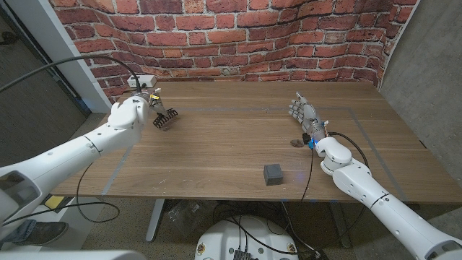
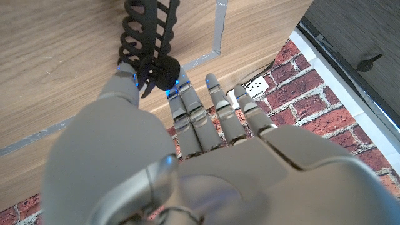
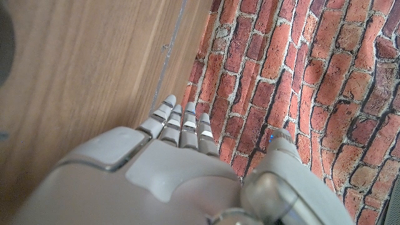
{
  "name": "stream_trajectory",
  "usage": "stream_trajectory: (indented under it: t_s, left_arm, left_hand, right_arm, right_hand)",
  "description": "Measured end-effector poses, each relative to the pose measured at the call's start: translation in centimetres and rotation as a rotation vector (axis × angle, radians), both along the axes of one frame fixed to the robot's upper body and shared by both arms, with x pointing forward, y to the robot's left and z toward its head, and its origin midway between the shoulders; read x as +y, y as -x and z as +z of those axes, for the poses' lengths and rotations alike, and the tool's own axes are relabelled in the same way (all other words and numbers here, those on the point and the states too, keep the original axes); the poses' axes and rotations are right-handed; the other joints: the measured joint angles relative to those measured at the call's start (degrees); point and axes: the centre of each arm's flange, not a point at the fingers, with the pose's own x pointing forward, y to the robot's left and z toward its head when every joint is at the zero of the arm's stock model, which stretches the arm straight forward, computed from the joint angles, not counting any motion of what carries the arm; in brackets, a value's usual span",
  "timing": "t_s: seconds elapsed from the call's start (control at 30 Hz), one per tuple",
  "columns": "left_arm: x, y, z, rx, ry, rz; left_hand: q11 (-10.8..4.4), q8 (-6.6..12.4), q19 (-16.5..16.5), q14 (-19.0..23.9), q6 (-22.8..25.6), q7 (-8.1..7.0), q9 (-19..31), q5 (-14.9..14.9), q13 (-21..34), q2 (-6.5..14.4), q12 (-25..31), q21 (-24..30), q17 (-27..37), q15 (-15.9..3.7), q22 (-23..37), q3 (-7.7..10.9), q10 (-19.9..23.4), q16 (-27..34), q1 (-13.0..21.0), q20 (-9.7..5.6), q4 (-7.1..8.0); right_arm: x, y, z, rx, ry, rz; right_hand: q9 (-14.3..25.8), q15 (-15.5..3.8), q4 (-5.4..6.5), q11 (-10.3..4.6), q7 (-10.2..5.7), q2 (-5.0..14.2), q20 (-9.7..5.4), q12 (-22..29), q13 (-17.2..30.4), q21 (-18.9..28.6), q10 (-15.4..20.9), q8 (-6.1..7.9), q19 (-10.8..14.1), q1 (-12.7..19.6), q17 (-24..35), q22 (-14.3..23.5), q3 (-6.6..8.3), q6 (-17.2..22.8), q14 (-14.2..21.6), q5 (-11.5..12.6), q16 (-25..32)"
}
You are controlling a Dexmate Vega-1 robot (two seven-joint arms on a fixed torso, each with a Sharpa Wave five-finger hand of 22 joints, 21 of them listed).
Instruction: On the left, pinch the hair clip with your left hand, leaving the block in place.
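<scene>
Head view: wooden table (image 1: 216,137) runs across the frame with a red brick wall (image 1: 238,36) behind it, thin tape lines marked on the top. Left arm (image 1: 65,155) comes in from the lower left corner and reaches to the table's far left part; right arm (image 1: 382,198) comes in from the lower right. Left hand (image 1: 133,112) sits over the far left of the table and pinches the clip (image 1: 165,117), a black toothed hair clip that sticks out from the fingertips toward the table's middle, teeth hanging down; whether it is off the wood or touching cannot be told from here. Left wrist view shows the same left hand (image 2: 187,162) from behind: the thumb and one finger close on the clip (image 2: 150,47) at its round hinge end, the other fingers (image 2: 234,115) lie straight and loosely apart beside it, and the clip's toothed body extends away from the fingertips over the wood, beside a tape line. Right hand (image 1: 304,115) hovers above the right half of the table, fingers straight and close together pointing at the wall, holding nothing; right wrist view shows the right hand (image 3: 181,156) the same way, fingers extended side by side, thumb apart. Block (image 1: 273,174), a small dark grey cube, sits on the near middle-right of the table, well apart from the clip and left hand, nearer the right arm but not touching it.
</scene>
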Motion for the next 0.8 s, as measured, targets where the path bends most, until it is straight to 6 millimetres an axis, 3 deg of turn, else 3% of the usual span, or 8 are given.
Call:
stream_trajectory:
  t_s: [0.5,0.8]
  left_arm:
    - [0.23,-0.25,0.27,0.040,-0.016,0.020]
    - [0.18,-0.63,0.17,0.067,-0.025,0.030]
  left_hand:
    - [0.26,-0.43,-0.88,-2.86,-3.31,0.85,0.24,0.43,-0.52,0.16,-0.21,0.00,-0.01,0.38,-0.01,-0.56,-3.99,0.00,-2.24,1.85,0.86]
    - [0.03,-0.85,-1.38,-3.70,-4.99,0.27,0.31,0.65,-0.79,-0.13,-0.21,0.00,-0.01,0.61,-0.01,-0.56,-5.34,0.00,-2.55,2.34,1.33]
  right_arm:
    - [0.15,-0.20,-0.22,0.007,-0.002,0.005]
    - [0.20,-0.39,-0.35,0.013,-0.005,0.006]
  right_hand:
    - [0.00,0.23,0.00,0.00,0.00,0.00,0.00,0.00,0.00,0.00,0.00,0.00,0.00,0.00,0.00,0.00,0.00,0.00,0.41,0.00,0.00]
    - [0.00,0.22,0.00,0.00,0.00,0.00,-0.01,0.00,0.00,-0.40,0.00,0.00,0.00,0.00,0.00,0.00,0.00,0.00,0.41,0.00,0.00]
